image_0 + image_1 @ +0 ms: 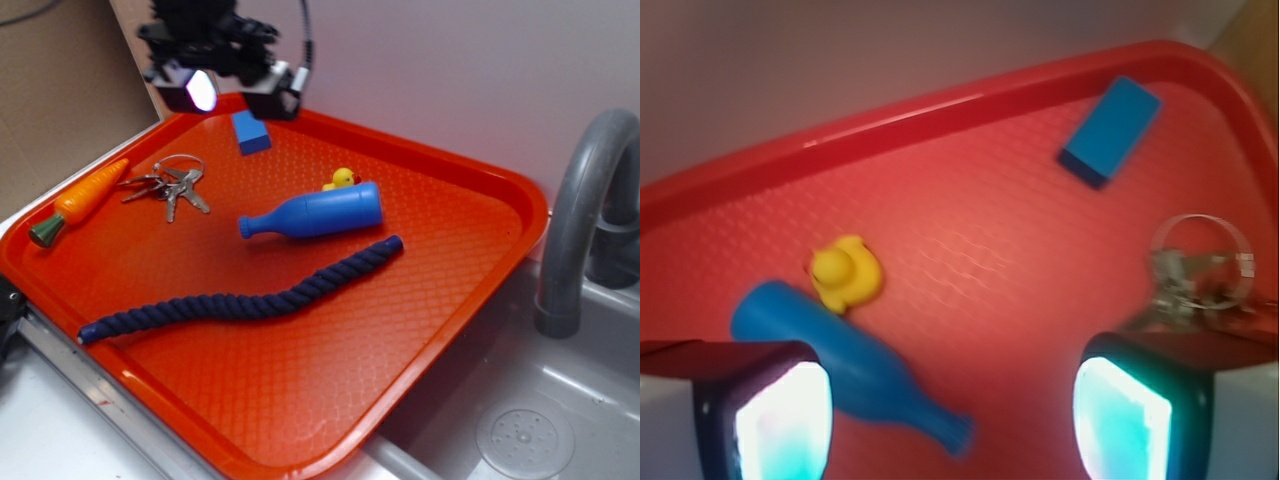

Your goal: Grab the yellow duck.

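My exterior view looks down obliquely across the whole orange tray (470,290); my wrist view peers close between the fingers (765,420), sharing the tray's far rim.

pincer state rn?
Pincer: open, empty, above the tray, not yet at the duck.

Yellow duck (342,179) (orange beak); blue bottle (315,214); navy twisted rope (240,304); red textured tray (300,390).
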### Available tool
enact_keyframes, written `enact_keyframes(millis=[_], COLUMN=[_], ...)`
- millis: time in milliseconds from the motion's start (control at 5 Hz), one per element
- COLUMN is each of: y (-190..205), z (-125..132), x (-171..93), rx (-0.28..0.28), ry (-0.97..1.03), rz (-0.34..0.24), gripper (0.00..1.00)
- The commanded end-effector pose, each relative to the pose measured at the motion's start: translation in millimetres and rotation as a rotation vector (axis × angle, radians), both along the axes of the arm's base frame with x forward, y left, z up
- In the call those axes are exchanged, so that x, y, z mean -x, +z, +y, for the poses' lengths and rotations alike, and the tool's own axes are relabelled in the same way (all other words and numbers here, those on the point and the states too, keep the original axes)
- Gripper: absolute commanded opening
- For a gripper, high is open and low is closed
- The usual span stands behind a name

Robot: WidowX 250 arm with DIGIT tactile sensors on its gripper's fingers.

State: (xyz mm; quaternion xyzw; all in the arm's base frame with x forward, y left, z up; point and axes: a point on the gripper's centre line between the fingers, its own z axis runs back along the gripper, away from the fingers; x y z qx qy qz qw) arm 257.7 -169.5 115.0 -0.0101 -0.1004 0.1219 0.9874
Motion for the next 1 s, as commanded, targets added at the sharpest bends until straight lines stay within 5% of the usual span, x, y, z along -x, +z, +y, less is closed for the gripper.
enact_keyframes(millis=[0, 400, 800], y=[-32.0, -55.0, -65.7], z=[-31.0, -36.1, -53.4], x=[-27.4, -38.1, -50.8], rx=[0.104, 0.247, 0.222], ry=[0.05, 0.122, 0.07], rz=[0.049, 0.109, 0.105], gripper=[1.0, 1.0, 1.0])
